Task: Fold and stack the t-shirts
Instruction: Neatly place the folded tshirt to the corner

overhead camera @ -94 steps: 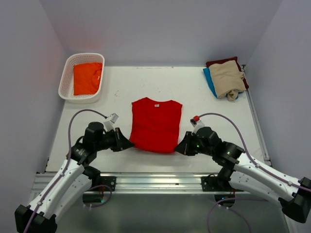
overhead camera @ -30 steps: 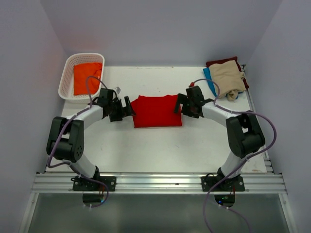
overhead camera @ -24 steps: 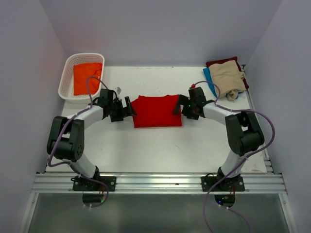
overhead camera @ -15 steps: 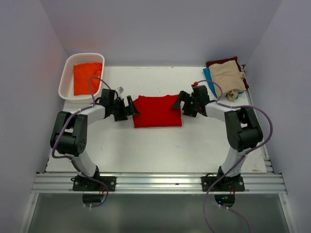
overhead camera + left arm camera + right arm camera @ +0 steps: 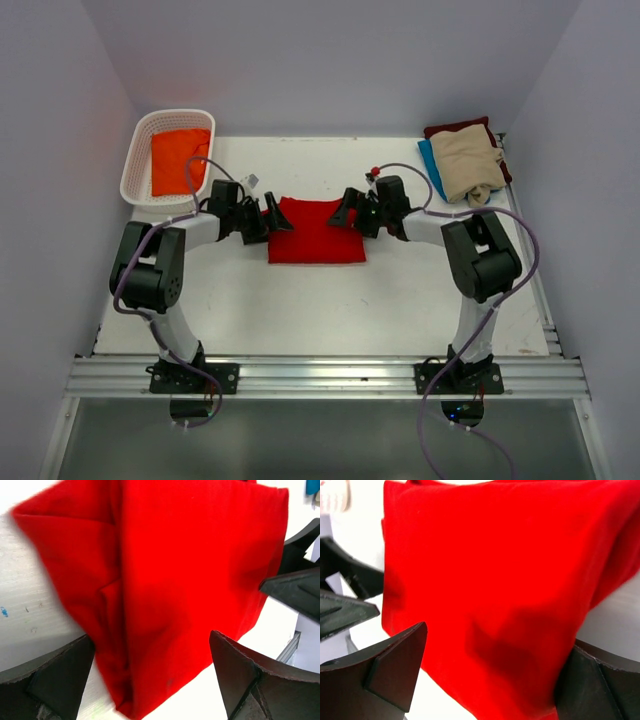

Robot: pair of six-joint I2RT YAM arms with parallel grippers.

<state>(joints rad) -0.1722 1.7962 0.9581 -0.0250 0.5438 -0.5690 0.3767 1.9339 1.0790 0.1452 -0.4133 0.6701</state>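
Flanking the folded red t-shirt (image 5: 315, 232) on the bench (image 5: 330, 300), the left claw (image 5: 274, 218) and right claw (image 5: 347, 212) gaped wide, released, its side edges lying between their spread jaws.

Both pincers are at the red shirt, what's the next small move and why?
Probably close both on the side edges of the red t-shirt: left pincer and right pincer stand open, straddling opposite edges, and the shirt isn't yet on the stack.
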